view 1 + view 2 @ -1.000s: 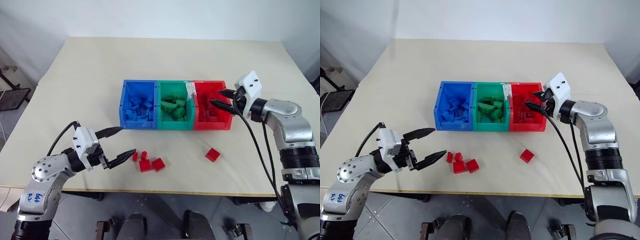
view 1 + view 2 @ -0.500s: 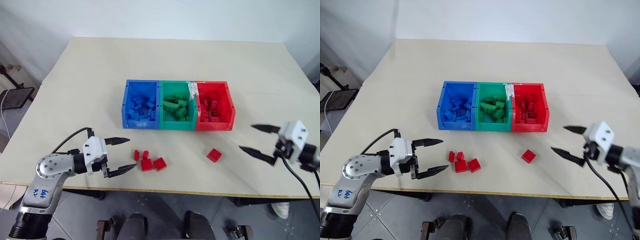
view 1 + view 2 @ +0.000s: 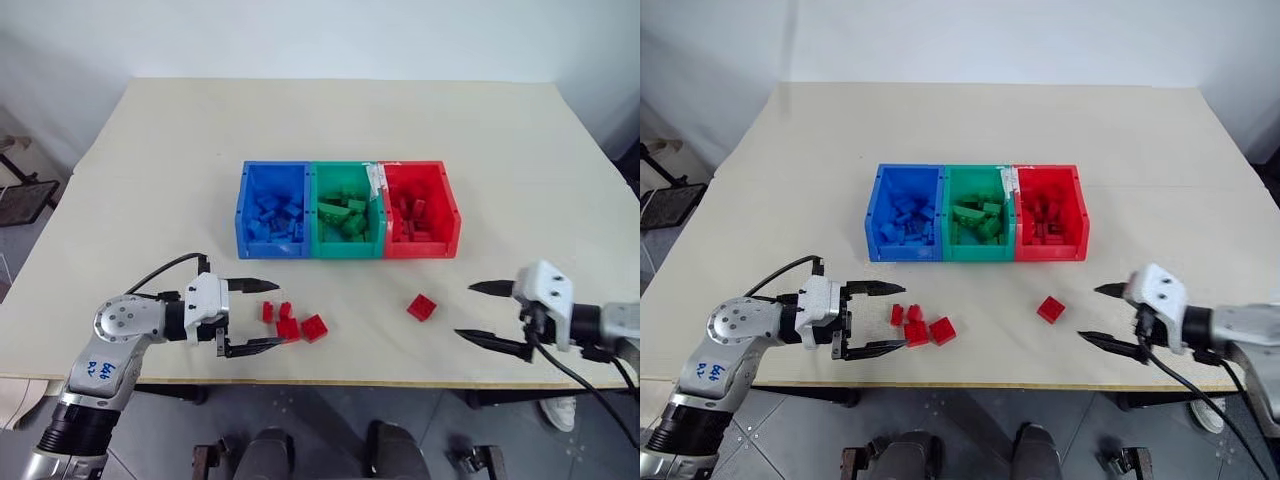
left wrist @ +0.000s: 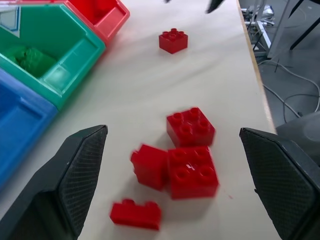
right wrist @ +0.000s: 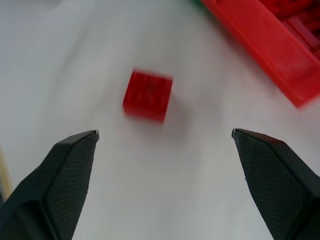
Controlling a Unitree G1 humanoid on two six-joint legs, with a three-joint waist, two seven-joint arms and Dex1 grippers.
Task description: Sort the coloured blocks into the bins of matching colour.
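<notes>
Three joined bins stand mid-table: blue (image 3: 268, 245), green (image 3: 346, 248) and red (image 3: 422, 248), each holding bricks of its own colour. Several red blocks (image 3: 292, 324) lie in a cluster near the front left; the wrist view shows them as two square ones (image 4: 192, 172) and smaller pieces. My left gripper (image 3: 279, 314) is open, level with the table, its fingers on either side of the cluster's near end without touching it. One square red block (image 3: 421, 307) lies alone in front of the red bin. My right gripper (image 3: 464, 311) is open and empty, just right of that block (image 5: 148, 95).
The cream table (image 3: 200, 150) has its front edge close in front of both grippers and the loose blocks. A white label (image 3: 377, 180) sticks up between the green and red bins. A dark stand (image 3: 20, 190) is on the floor off the table's left side.
My right gripper drew back from the red bin, down to the table's front right, and opened wider. My left gripper closed in on the red cluster, lower and further right.
</notes>
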